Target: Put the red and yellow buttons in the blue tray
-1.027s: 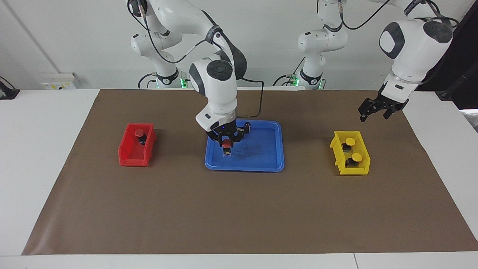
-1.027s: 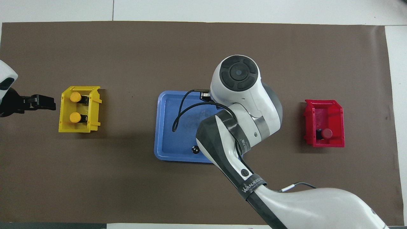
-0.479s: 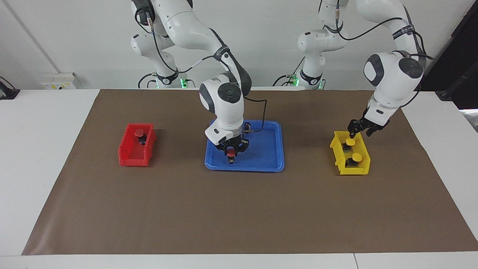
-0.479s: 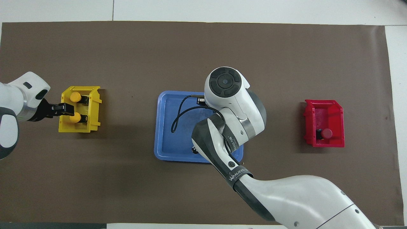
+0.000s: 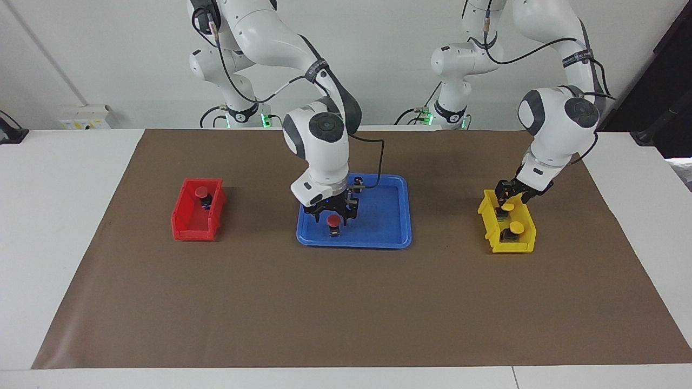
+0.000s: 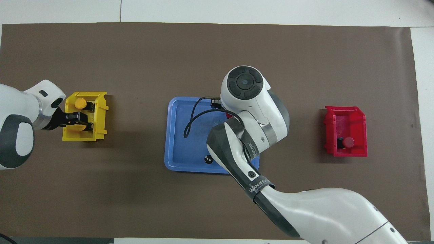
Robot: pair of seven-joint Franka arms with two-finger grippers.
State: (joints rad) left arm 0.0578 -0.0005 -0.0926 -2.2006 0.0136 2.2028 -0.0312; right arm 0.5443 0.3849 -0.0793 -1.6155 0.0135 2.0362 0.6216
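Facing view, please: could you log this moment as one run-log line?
right end effector: over red button in blue tray | left end effector: at yellow button in yellow bin

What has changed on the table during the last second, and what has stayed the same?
The right gripper set a red button down in the blue tray, then lifted slightly; it hangs just over the button. The left gripper came down from above the mat into the yellow bin, around the yellow button nearer the robots. The second yellow button, the red bin and its red button did not move.
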